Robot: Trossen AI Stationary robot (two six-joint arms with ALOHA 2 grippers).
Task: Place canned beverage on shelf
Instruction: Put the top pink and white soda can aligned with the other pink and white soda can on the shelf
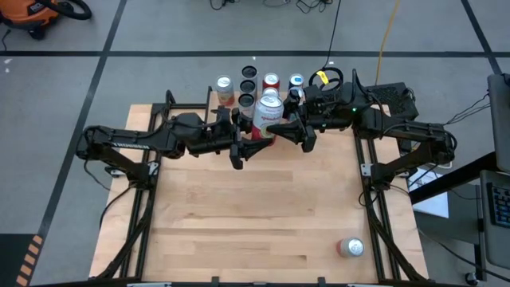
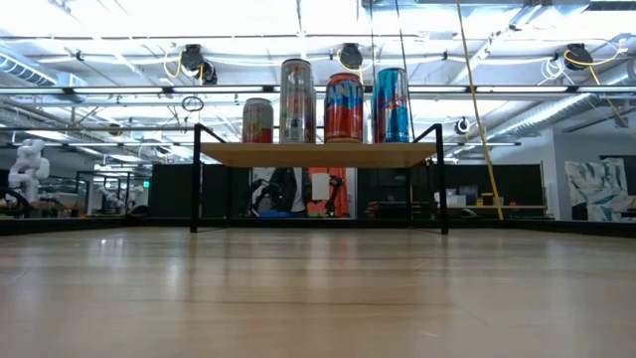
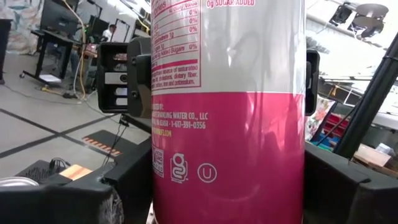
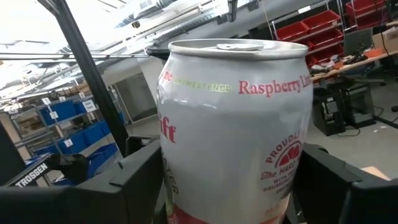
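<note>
A tall can, white above and pink below (image 1: pixel 268 110), stands upright in the air over the far part of the tabletop, just in front of the shelf (image 2: pixel 318 155). My left gripper (image 3: pixel 227 190) comes in from the left and is opening at its lower part. My right gripper (image 4: pixel 227 186) comes in from the right and is shut on its upper part. In the high view the left gripper (image 1: pixel 256 134) and right gripper (image 1: pixel 280 124) meet at the can. Neither gripper nor the held can shows in the low view. My left gripper is letting go of the can's pink lower wall (image 3: pixel 163 180), its two fingers one on each side. The fingers lie about level, coming from the table's left. The can stands upright, lifted clear of the table. My right gripper pinches the can's white upper wall (image 4: pixel 173 177) between its two fingers (image 3: pixel 140 74), above the left gripper. The fingers come about level from the table's right. The can's lid (image 4: pixel 239 45) is up and rises above the fingers.
Several cans (image 2: pixel 344 107) stand upright on the shelf's top board, filling much of it. One more can (image 1: pixel 351 247) stands on the wooden tabletop (image 1: pixel 255 215) near the right front corner. Black frame rails (image 1: pixel 374 207) run along the table's sides.
</note>
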